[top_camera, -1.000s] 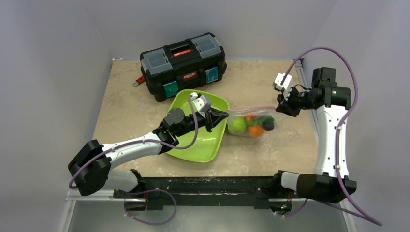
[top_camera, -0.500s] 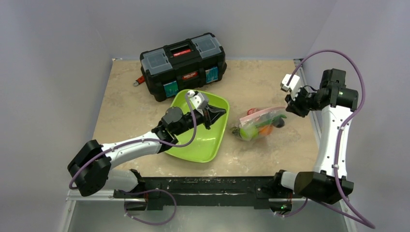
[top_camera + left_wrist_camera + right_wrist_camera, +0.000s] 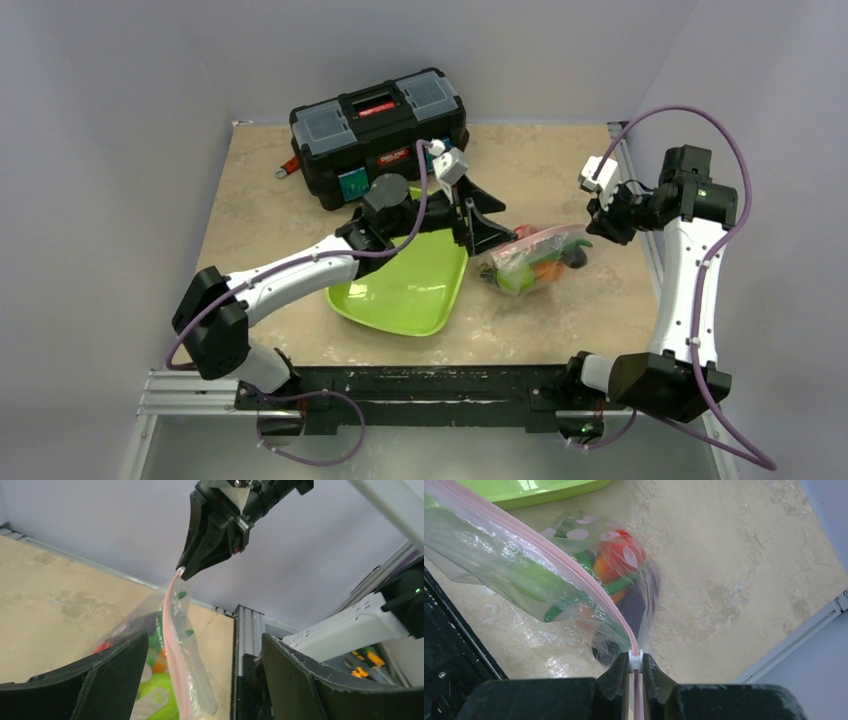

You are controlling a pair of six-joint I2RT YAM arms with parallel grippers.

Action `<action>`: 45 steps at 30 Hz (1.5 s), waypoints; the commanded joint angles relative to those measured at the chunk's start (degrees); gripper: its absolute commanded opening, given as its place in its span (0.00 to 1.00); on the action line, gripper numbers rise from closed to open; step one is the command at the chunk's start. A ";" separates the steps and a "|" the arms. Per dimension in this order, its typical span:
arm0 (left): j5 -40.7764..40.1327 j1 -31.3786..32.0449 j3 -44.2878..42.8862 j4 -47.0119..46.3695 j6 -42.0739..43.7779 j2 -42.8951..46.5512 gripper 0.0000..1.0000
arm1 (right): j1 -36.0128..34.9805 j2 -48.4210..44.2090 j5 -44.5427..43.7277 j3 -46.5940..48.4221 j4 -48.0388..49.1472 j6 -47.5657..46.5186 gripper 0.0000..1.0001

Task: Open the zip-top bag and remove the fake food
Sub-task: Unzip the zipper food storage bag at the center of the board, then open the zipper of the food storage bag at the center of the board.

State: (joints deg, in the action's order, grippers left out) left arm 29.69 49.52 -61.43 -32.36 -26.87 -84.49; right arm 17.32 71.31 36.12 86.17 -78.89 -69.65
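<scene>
The zip-top bag (image 3: 540, 258) lies on the table right of the green tray, its right end lifted. My right gripper (image 3: 598, 222) is shut on the white slider (image 3: 636, 660) at the end of the pink zip strip (image 3: 574, 575). Fake food (image 3: 620, 555) shows through the plastic: orange, red, green and dark purple pieces. My left gripper (image 3: 488, 222) hangs open at the bag's left end. In the left wrist view the pink zip strip (image 3: 172, 645) runs between the wide-apart fingers (image 3: 112, 680) without touching them, and the right gripper (image 3: 210, 540) pinches its top end.
The lime-green tray (image 3: 400, 300) sits under my left forearm. A black toolbox (image 3: 380, 135) stands at the back, close behind the left gripper. A metal rail (image 3: 640, 250) runs along the table's right edge beside the right arm.
My left gripper has risen off the tray, swung right to the bag's left end and opened wide. The right gripper had first pulled the bag's end right, then held still.
</scene>
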 commanded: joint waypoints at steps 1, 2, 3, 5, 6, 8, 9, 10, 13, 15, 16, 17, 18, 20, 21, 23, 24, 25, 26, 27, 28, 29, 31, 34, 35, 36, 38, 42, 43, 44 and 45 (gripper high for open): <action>3.89 -0.22 -10.46 17.24 -7.22 -5.49 0.84 | 0.33 -0.53 3.08 -0.13 -0.06 -0.75 0.00; 3.72 -0.21 -12.42 20.25 -7.36 -7.17 0.84 | 0.34 -0.55 3.18 -0.09 -0.05 -0.75 0.00; 3.48 -0.17 -14.41 22.84 -7.29 -8.30 0.84 | 0.29 -0.56 3.28 0.00 0.00 -0.82 0.00; 3.68 -0.06 -17.44 26.25 -7.33 -10.67 0.84 | 0.24 -0.56 3.47 0.29 -0.05 -0.84 0.00; 3.99 0.07 -18.68 27.40 -7.40 -11.64 0.84 | 0.27 -0.56 3.52 0.49 0.00 -0.77 0.00; 4.55 0.39 -21.15 29.94 -7.15 -13.61 0.84 | 0.25 -0.56 3.92 0.93 -0.03 -0.71 0.00; 4.80 0.59 -22.34 31.25 -6.72 -14.47 0.84 | 0.29 -0.56 4.28 1.14 -0.03 -0.67 0.00; 4.91 0.74 -23.35 32.08 -6.32 -15.33 0.84 | 0.29 -0.56 4.57 1.47 -0.03 -0.55 0.00; 6.24 0.93 -25.41 34.37 -6.20 -17.22 0.80 | 0.26 -0.56 5.27 2.27 0.02 -0.25 0.00; 7.19 1.09 -26.12 34.19 -6.32 -17.82 0.72 | 0.22 -0.51 5.58 2.60 -0.04 -0.01 0.00; 7.50 1.16 -26.27 34.01 -6.40 -18.01 0.68 | 0.27 -0.47 5.55 2.75 -0.03 0.03 0.00; 7.95 1.21 -26.39 33.76 -6.55 -18.12 0.64 | 0.25 -0.47 5.70 2.84 -0.03 -0.01 0.00; 8.33 1.20 -26.39 33.46 -6.75 -18.23 0.60 | 0.22 -0.47 5.73 2.83 0.01 0.11 0.00; 9.73 1.31 -26.63 33.28 -7.09 -18.58 0.47 | 0.27 -0.47 5.87 2.93 -0.03 0.19 0.00; 10.31 1.33 -26.64 33.27 -7.24 -18.67 0.39 | 0.30 -0.47 5.92 3.02 -0.03 0.25 0.00; 11.50 1.28 -26.68 31.09 -7.47 -18.74 0.22 | 0.26 -0.51 5.98 3.12 -0.03 0.26 0.00; 11.88 1.33 -26.58 30.71 -7.37 -18.67 0.11 | 0.27 -0.57 6.07 3.23 -0.03 0.30 0.00; 11.90 1.28 -26.36 30.56 -7.16 -18.36 0.00 | 0.33 -0.68 6.01 3.25 -0.03 0.30 0.00; 11.40 1.25 -25.97 30.44 -6.79 -17.85 0.00 | 0.32 -0.81 6.00 3.26 -0.03 0.30 0.00; 10.58 1.20 -25.32 30.21 -6.09 -17.06 0.00 | 0.30 -0.93 5.84 3.25 -0.02 0.29 0.00; 8.95 1.24 -24.73 30.46 -4.83 -16.09 0.00 | 0.34 -1.10 5.59 3.13 -0.03 0.23 0.00; 6.67 1.20 -23.93 31.14 -3.39 -14.94 0.00 | 0.33 -1.16 5.43 2.98 -0.03 0.22 0.00; 1.72 1.04 -21.98 32.04 -0.97 -12.28 0.00 | 0.30 -1.17 4.79 2.85 0.05 0.14 0.00; -4.80 0.53 -19.03 33.23 1.45 -8.64 0.00 | 0.33 -0.88 3.85 2.72 0.98 0.55 0.00; -6.59 0.31 -18.40 34.58 2.02 -7.77 0.00 | 0.29 -0.64 3.40 2.73 1.12 0.64 0.00; -8.38 0.01 -17.84 35.19 2.34 -7.00 0.00 | 0.41 -0.44 3.12 2.75 1.14 0.65 0.00; -8.96 -0.63 -17.28 36.09 2.48 -6.75 0.00 | 0.43 -0.19 2.87 2.70 1.26 0.60 0.00; -9.10 -1.58 -16.73 36.71 2.61 -6.74 0.00 | 0.48 0.52 1.65 3.08 1.64 0.99 0.00; -8.99 -1.67 -16.59 36.60 2.61 -6.74 0.00 | 0.49 0.58 1.59 3.20 1.56 0.98 0.00; -8.83 -1.74 -16.61 36.60 2.70 -6.70 0.00 | 0.51 0.59 1.54 3.16 1.57 0.98 0.00; -8.76 -1.79 -16.69 36.67 2.89 -6.67 0.00 | 0.45 0.59 1.31 3.20 1.60 1.05 0.00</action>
State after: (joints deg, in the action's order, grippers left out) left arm 23.16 49.17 -78.83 2.94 -25.87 -93.41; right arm 16.97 71.37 41.54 87.15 -79.22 -68.97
